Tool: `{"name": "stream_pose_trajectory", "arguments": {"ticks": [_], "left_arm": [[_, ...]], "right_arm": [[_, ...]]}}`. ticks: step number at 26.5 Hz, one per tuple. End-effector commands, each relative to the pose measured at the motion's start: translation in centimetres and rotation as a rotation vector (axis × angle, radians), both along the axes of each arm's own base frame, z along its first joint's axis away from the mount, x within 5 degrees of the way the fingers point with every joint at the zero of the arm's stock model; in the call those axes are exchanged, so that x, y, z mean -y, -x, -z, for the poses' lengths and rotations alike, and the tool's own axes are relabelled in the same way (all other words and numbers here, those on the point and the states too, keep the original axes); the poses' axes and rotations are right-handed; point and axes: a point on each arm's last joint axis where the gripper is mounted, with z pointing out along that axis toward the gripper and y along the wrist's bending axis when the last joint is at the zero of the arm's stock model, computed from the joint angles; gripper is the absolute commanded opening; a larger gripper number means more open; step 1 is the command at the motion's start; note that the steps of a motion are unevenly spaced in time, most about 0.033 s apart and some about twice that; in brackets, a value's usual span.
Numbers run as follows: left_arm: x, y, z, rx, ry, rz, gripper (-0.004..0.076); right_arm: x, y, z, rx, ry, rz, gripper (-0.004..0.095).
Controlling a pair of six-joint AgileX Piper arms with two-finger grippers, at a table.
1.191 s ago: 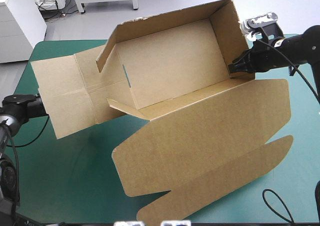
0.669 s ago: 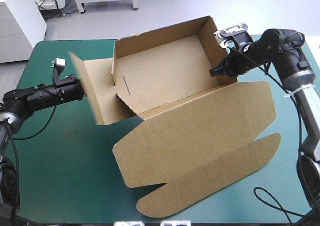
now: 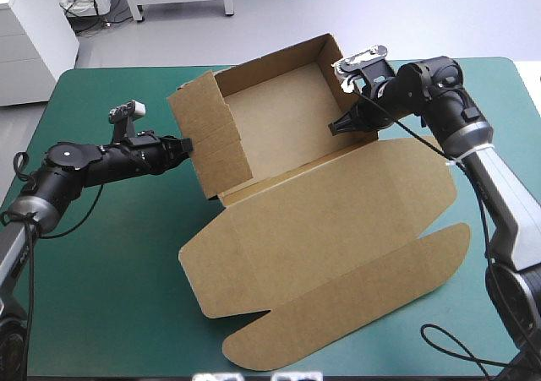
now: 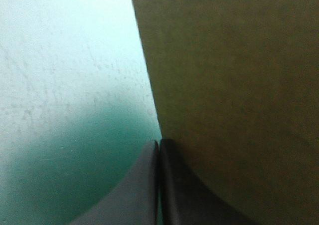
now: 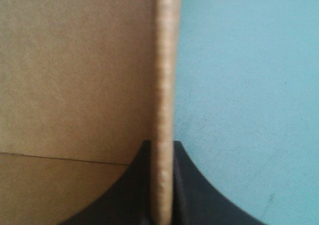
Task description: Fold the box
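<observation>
The brown box (image 3: 279,119) stands as an open tray at the table's far middle, with its walls raised and its lid (image 3: 338,220) flat toward the front. My left gripper (image 3: 188,147) is at the outer edge of the left end wall, which stands upright. From the left wrist its black tips (image 4: 158,144) meet at the board's edge (image 4: 239,85), shut empty and pressed against it. My right gripper (image 3: 336,127) is shut on the right end wall. Seen from the right wrist, that wall's edge (image 5: 162,85) runs straight out from between the gripper (image 5: 162,145).
The lid's long rounded flap (image 3: 355,305) reaches close to the table's front edge. Bare teal-green cover (image 3: 93,263) lies to the front left, under the left arm. A narrower strip of it (image 3: 499,271) shows at the right.
The left gripper has swung the left flap from lying flat outward up against the tray's end. The right gripper moved left with its wall, and the whole box shifted left and settled.
</observation>
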Motion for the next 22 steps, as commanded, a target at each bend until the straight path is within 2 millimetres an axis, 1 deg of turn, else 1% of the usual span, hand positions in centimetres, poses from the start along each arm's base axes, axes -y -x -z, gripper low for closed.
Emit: {"name": "stream_pose_trajectory", "arguments": {"ticks": [1, 6, 10, 18, 22], "left_arm": [[0.2, 1.8, -4.4, 0.121, 0.054, -0.052, -0.0010], [-0.3, 3.5, -5.9, 0.141, 0.010, -0.108, -0.0010], [-0.3, 4.2, -6.6, 0.156, 0.022, -0.118, -0.0010], [1.0, 4.4, -6.9, 0.174, 0.044, -0.094, -0.0010], [1.0, 4.3, -7.0, 0.232, -0.012, -0.065, 0.0001]], "right_arm": [[0.3, 1.0, -3.2, 0.117, -0.072, 0.018, -0.0011], [0.5, 1.0, -3.1, 0.123, -0.054, 0.033, -0.0011], [0.5, 1.0, -3.1, 0.121, -0.056, 0.035, -0.0011], [0.5, 1.0, -3.1, 0.113, -0.052, 0.035, -0.0011], [0.5, 1.0, -3.1, 0.112, -0.052, 0.035, -0.0011]]}}
